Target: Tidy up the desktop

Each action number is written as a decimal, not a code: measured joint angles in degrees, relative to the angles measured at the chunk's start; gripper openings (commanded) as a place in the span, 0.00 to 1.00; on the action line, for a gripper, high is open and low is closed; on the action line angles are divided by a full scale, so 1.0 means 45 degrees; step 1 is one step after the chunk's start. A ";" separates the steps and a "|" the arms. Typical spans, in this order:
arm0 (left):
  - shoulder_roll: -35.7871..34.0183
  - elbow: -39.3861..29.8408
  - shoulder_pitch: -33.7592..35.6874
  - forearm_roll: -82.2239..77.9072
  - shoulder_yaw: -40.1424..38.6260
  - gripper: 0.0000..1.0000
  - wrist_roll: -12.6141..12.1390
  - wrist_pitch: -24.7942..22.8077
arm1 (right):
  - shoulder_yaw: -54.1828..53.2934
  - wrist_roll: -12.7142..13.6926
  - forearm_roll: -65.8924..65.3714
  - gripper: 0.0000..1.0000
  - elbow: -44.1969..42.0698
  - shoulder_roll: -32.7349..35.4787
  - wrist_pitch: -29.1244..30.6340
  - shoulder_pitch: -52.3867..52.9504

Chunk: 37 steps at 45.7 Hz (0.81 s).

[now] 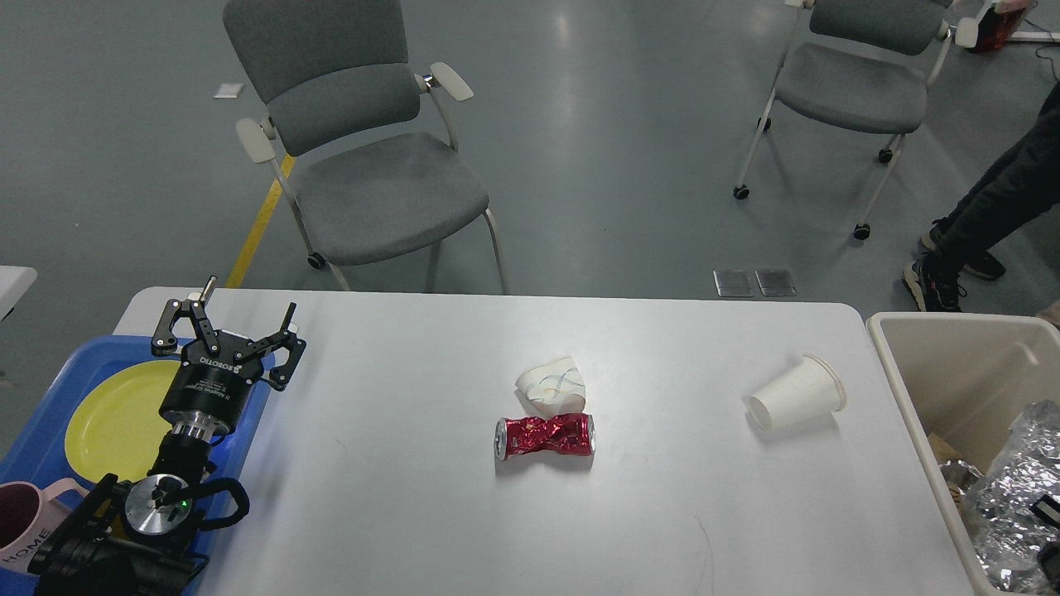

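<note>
The white desktop (397,480) holds a crushed red can (545,436) at its middle, a crumpled white paper (553,384) just behind the can, and a white paper cup (797,394) lying on its side at the right. My left gripper (232,321) is open and empty above the desktop's left edge, beside the tray. Dark parts at the lower right corner look like my right gripper (1048,534), low in the bin against crumpled silver foil (1014,480). Its fingers cannot be told apart.
A blue tray (50,389) at the left holds a yellow plate (108,422) and a pink mug (21,517). A beige bin (936,348) stands at the right edge. Two grey chairs (373,182) stand behind the desk. A person's legs (985,223) are at the far right.
</note>
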<state>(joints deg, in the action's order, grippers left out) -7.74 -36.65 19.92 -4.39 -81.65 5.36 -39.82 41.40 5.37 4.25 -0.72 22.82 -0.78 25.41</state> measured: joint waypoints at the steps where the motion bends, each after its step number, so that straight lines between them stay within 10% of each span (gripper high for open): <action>1: 0.0000 0.0000 0.0000 0.0000 0.0000 0.96 0.0000 0.0000 | -0.0001 0.0003 0.0000 0.00 0.0000 -0.0037 -0.0002 -0.0006; 15: 0.0000 0.0000 0.0008 0.0000 0.0000 0.96 0.0000 0.0000 | 0.0088 0.0069 -0.0007 0.00 0.0068 -0.0446 -0.0009 -0.0252; 16: 0.0001 0.0000 0.0009 0.0000 0.0000 0.96 0.0000 0.0000 | 0.0095 0.0068 -0.0007 0.03 0.0080 -0.0453 -0.0009 -0.0254; 22: 0.0001 0.0000 0.0010 0.0000 0.0000 0.96 0.0000 0.0000 | 0.0109 0.0035 -0.0007 0.90 0.0104 -0.0554 -0.0111 -0.0256; 37: 0.0004 0.0000 0.0010 0.0000 0.0000 0.96 0.0000 0.0000 | 0.0045 -0.0060 0.0013 1.00 0.0177 -0.0563 -0.1124 -0.0174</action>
<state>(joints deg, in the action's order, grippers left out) -7.72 -36.65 19.96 -4.39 -81.65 5.36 -39.82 41.60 5.10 4.31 0.08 20.29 -5.84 24.62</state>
